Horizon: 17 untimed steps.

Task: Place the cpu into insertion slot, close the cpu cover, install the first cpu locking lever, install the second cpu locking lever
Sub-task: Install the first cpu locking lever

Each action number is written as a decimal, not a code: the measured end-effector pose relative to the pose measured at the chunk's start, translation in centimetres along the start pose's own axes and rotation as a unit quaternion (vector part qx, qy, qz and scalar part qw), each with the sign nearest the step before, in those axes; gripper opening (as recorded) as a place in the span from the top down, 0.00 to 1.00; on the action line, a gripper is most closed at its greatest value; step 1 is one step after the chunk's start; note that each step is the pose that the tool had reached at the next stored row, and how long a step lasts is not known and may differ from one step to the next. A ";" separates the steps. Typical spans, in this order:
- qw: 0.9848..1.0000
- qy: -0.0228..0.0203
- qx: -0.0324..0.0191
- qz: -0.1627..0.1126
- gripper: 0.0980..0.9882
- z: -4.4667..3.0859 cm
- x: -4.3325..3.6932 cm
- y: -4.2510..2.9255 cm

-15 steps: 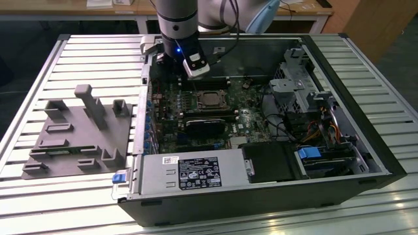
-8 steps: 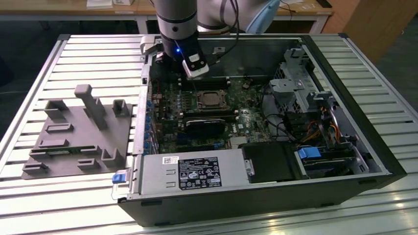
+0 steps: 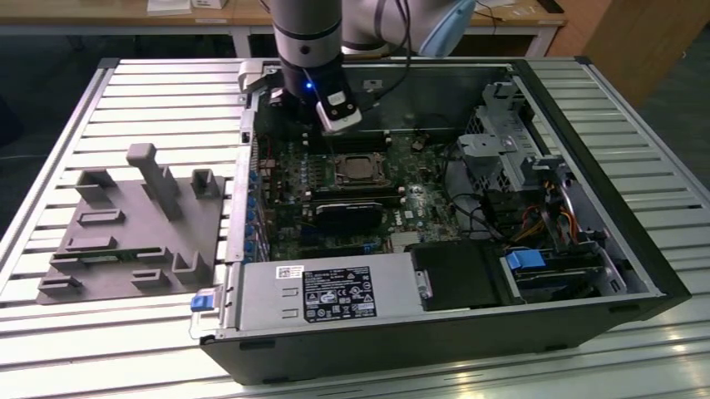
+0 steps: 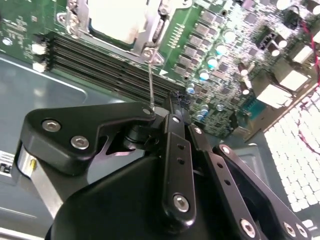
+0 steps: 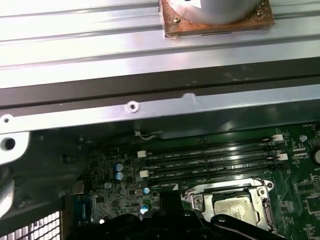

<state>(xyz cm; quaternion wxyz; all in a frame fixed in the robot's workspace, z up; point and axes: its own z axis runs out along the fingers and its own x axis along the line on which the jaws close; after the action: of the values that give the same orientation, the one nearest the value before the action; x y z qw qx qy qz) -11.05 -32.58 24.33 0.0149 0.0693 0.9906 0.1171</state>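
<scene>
At the exterior view's left, a grey fixture stands on the slatted table. To its right lies an open case, with a green board filling its left part. The cpu sits in the slot, in the far middle of the board. The cover lies flat around the cpu's silver top. Just nearer than the slot is a black heatsink. A power supply lies along the case's near wall. A drive cage stands toward the exterior view's right.

The arm hangs upright over the far left of the case, just left of the slot and slightly beyond it. In the second wrist view the gripper points toward a corner of the slot. A thin lever rises tilted from that corner, and its free end meets the fingertips. The fingers are drawn together. Whether they pinch the lever or only touch it cannot be told.
</scene>
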 end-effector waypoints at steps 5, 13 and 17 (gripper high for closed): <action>1.000 0.000 0.000 0.000 1.00 0.09 -1.26 0.16; 1.000 0.000 0.000 0.000 1.00 0.26 -3.43 0.44; 1.000 0.000 0.000 0.000 1.00 0.31 -4.33 0.56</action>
<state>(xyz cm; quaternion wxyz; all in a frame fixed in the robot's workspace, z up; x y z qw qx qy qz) -6.67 -32.58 24.22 0.0145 0.0694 0.9906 0.1171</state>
